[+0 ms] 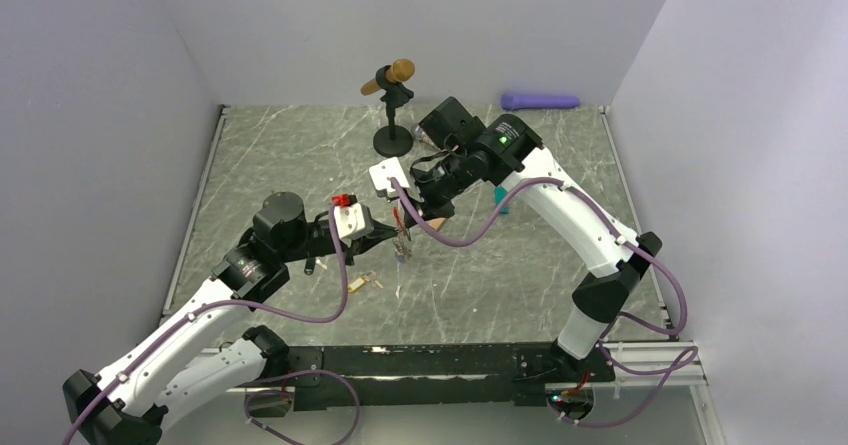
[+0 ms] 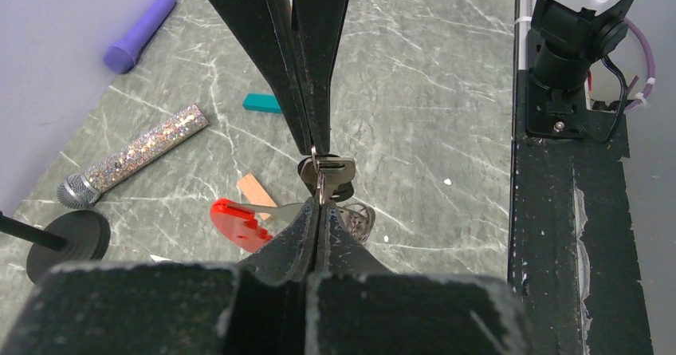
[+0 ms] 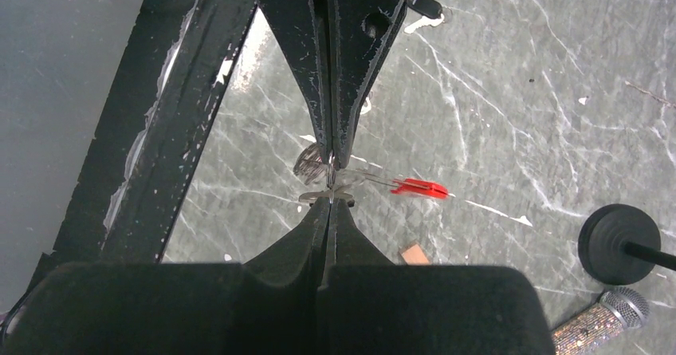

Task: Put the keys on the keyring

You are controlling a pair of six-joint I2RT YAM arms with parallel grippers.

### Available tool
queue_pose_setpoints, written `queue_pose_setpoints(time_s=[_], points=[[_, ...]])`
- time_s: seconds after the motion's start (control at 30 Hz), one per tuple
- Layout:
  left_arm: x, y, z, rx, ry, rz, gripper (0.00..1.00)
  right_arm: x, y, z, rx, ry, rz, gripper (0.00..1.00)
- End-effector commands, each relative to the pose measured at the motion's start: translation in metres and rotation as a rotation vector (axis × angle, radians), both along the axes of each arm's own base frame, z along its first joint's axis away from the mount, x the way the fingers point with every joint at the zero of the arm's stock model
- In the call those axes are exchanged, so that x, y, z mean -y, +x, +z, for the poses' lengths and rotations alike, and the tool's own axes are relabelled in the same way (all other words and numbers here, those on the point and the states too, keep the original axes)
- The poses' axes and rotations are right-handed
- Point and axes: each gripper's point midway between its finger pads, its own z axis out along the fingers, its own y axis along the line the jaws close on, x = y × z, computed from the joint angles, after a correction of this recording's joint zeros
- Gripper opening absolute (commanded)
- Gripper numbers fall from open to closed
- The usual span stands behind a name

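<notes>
spare key point(image 1: 362, 283) lay on worktop point(image 1: 300, 155), nearer left arm. left hand point(image 2: 319, 183) pinched shut on dark-headed key point(image 2: 328, 169), aloft. keyring point(image 3: 416, 187) just beyond it, red clip lying crosswise. right hand point(image 3: 331, 181) clamped on keyring coil, facing left hand tip-to-tip.

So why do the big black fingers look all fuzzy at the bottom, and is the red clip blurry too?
Left wrist view: the left gripper's black fingers are out of focus nearest the lens, while the small dark-headed metal key at their tips is sharp. Right wrist view: same soft foreground, and the keyring's red curved plastic clip looks smeared. Top view: even light, faint shadows.
</notes>
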Motion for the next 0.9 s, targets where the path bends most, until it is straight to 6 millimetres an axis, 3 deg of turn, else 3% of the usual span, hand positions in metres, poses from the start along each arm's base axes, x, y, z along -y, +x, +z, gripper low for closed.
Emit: queue_pose_setpoints(time_s=[0.0,0.87], points=[[0.0042,0.0005,0.0238,0.053,-0.061,-0.021,0.00,-0.0038,-0.0024,0.0100,0.016,0.036,0.017,0.00],[0.0026,0.0050,0.0221,0.048,-0.054,0.004,0.00,0.0000,-0.0055,0.0126,0.024,0.036,0.028,0.00]])
